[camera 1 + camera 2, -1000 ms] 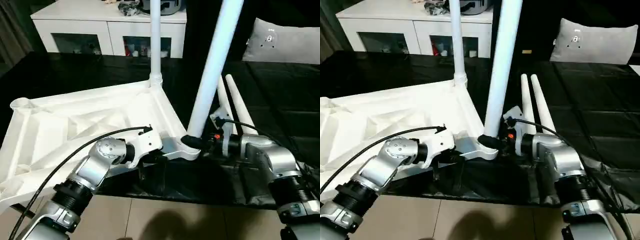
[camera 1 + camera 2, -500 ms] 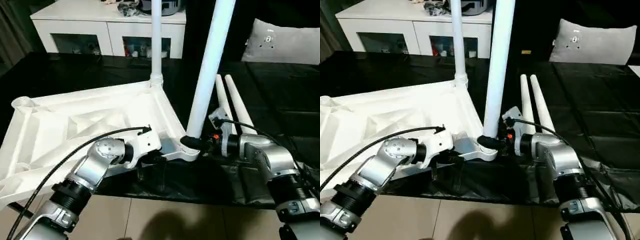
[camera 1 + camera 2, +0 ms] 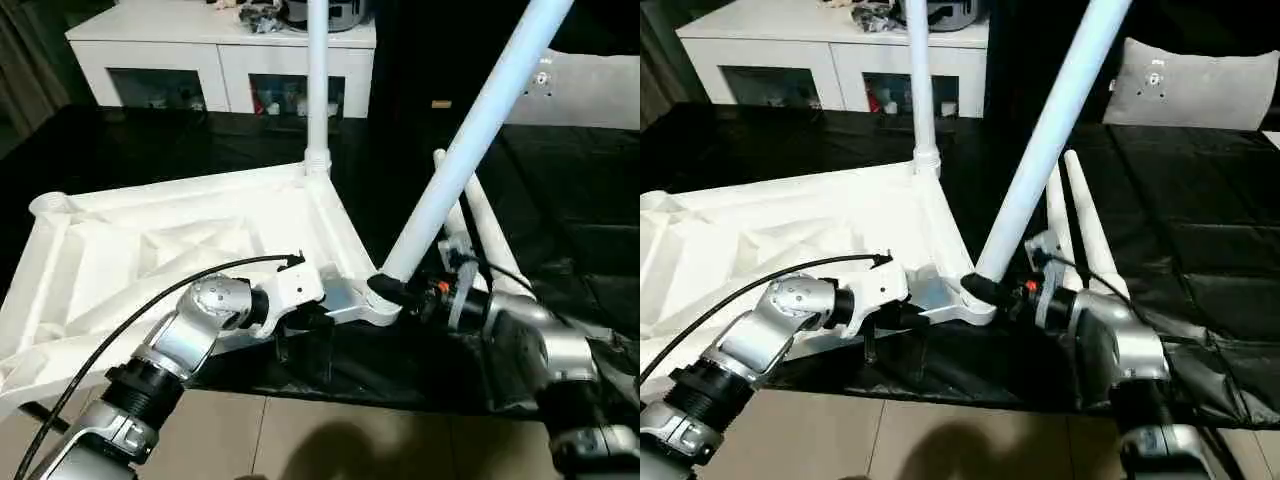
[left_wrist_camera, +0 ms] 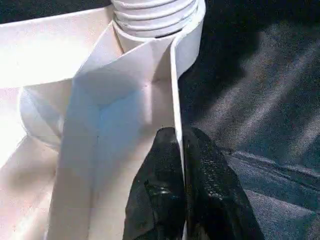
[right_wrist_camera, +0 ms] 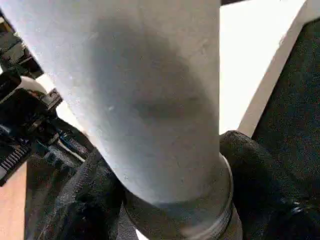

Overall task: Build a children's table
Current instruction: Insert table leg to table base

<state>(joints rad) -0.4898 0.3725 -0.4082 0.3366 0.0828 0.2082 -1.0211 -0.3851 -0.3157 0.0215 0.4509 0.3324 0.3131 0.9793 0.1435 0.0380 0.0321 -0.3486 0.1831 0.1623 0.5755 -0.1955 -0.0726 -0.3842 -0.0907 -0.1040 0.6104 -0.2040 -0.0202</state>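
The children's table top (image 3: 150, 240) lies upside down on black cloth, ribbed underside up. One white leg (image 3: 317, 80) stands upright in its far corner socket. My right gripper (image 3: 392, 291) is shut on the thick threaded end of a second leg (image 3: 470, 130), right at the near corner socket (image 3: 375, 312). That leg leans steeply to the right. In the right wrist view the black fingers (image 5: 255, 165) wrap around the leg's base. My left gripper (image 4: 179, 137) is shut on the top's thin rim beside that same corner. Two loose legs (image 3: 1085, 215) lie on the cloth to the right.
A low white cabinet (image 3: 220, 60) with glass doors stands at the back. A grey cushion (image 3: 1195, 85) rests at the far right. The black cloth (image 3: 560, 200) covers the work surface, and its front edge meets a tan floor (image 3: 350, 440).
The leg in my right gripper has tipped from nearly upright to leaning far to the right, its base staying at the near corner socket. My left gripper has kept its hold on the rim.
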